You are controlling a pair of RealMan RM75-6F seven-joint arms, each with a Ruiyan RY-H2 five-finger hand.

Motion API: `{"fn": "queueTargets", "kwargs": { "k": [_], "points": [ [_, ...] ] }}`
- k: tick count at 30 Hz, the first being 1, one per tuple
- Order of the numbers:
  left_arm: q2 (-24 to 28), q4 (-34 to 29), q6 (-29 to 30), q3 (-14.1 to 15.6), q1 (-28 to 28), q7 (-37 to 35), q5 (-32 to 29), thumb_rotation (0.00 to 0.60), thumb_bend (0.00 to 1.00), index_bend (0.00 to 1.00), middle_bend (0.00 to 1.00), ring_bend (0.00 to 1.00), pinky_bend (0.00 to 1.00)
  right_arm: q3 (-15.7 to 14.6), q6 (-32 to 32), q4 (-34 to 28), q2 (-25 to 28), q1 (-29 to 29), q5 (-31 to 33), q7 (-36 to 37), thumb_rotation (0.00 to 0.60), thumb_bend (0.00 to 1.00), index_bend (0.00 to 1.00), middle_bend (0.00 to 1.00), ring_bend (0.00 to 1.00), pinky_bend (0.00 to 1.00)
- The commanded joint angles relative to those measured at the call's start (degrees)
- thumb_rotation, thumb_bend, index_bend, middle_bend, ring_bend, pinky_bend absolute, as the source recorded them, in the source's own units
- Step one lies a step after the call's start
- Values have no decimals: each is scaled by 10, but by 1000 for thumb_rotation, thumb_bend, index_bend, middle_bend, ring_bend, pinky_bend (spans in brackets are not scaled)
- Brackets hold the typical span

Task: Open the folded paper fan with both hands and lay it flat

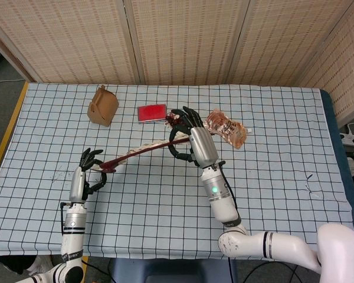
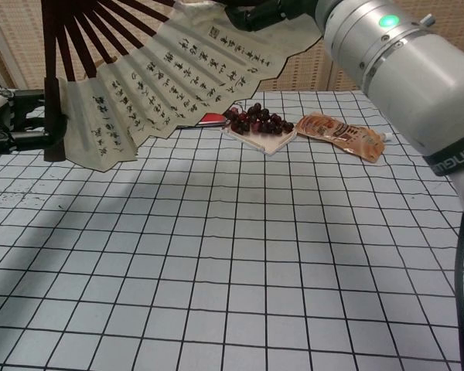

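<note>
Table [image 1: 165, 200]: white cloth w/ dark grid, seen in both views.

Left hand [image 1: 87, 171]: near-left of table, fingers curled round the dark end rib of the paper fan [image 2: 178, 69]; grips it. In chest view only dark fingers [image 2: 19, 137] show at left edge, closed on that rib.

Paper fan: held up off the cloth, spread wide betw. both hands. Chest view shows dark ribs radiating from top left, cream leaf w/ columns of black writing, lower edge hanging just above the table. From the head view it reads edge-on, a thin dark red line [image 1: 138, 152] running from left hand up-right to right hand.

Right hand [image 1: 187, 132]: mid-table, further back and right of the left one, fingers wrapped on the fan's other end rib; holding it. Chest view: mostly cut off at top edge.

Far items, left to right:
- brown paper box [image 1: 103, 106], far left.
- red flat card [image 1: 151, 112], right of box.
- tray of dark red fruit [image 2: 259, 124], just beside the card.
- orange snack packet [image 1: 225, 128], right of tray, lying flat.

Behind table: woven screen panels [image 1: 183, 35].
</note>
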Motion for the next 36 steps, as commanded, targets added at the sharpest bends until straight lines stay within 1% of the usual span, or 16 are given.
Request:
{"fn": "queueTargets", "kwargs": {
  "k": [1, 13, 19, 23, 29, 36],
  "points": [
    [3, 5, 2, -3, 0, 0, 0, 600, 516, 622, 191, 6, 153, -6, 6, -8, 14, -7, -12, -2, 600, 526, 750, 138, 0, 0],
    [24, 23, 5, -6, 7, -7, -3, 600, 513, 623, 212, 12, 151, -20, 21, -26, 59, -28, -34, -6, 600, 526, 751, 138, 0, 0],
    [21, 43, 5, -4, 5, -6, 0, 600, 513, 563, 214, 12, 149, -34, 31, -36, 74, -40, -49, -12, 600, 526, 750, 138, 0, 0],
    [18, 57, 7, -2, 5, -8, 1, 600, 512, 521, 214, 12, 148, -48, 48, -35, 84, -50, -74, -16, 600, 526, 750, 138, 0, 0],
    [16, 65, 8, 2, 6, -10, 3, 600, 511, 498, 214, 12, 147, -62, 60, -31, 93, -64, -88, -13, 600, 526, 750, 138, 0, 0],
    [14, 81, 9, 7, 8, -11, 5, 600, 511, 476, 214, 12, 147, -88, 76, -15, 101, -85, -113, -4, 600, 525, 750, 147, 0, 0]
  ]
}}
